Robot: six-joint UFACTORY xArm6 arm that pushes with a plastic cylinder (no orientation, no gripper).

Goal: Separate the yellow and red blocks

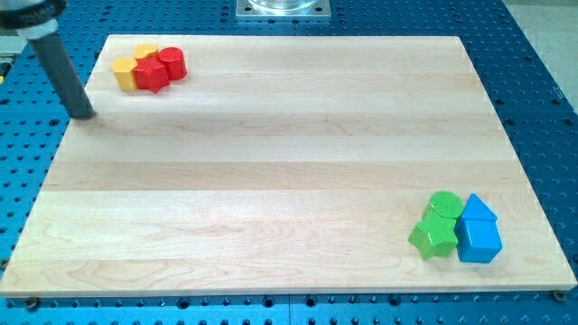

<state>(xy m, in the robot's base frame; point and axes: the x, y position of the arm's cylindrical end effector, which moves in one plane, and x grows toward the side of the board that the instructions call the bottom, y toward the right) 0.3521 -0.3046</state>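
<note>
Yellow and red blocks huddle at the frame's upper left: a yellow block [125, 73], a yellow cylinder [146, 51], a red block [151, 74] and a red cylinder [172, 62], all touching. The pale wooden counter [271, 162] lies on a blue perforated base [542, 108] (green and blue blocks sit lower right). My tip [83, 115] rests left of the cluster, near but apart, the rod leaning up-left; this tool has no jaws.

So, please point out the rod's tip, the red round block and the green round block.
My tip [84, 115]: camera view, the rod's very end, at the board's left edge.
Red round block [173, 60]: camera view, on its top face.
Green round block [443, 202]: camera view, on its top face.
</note>
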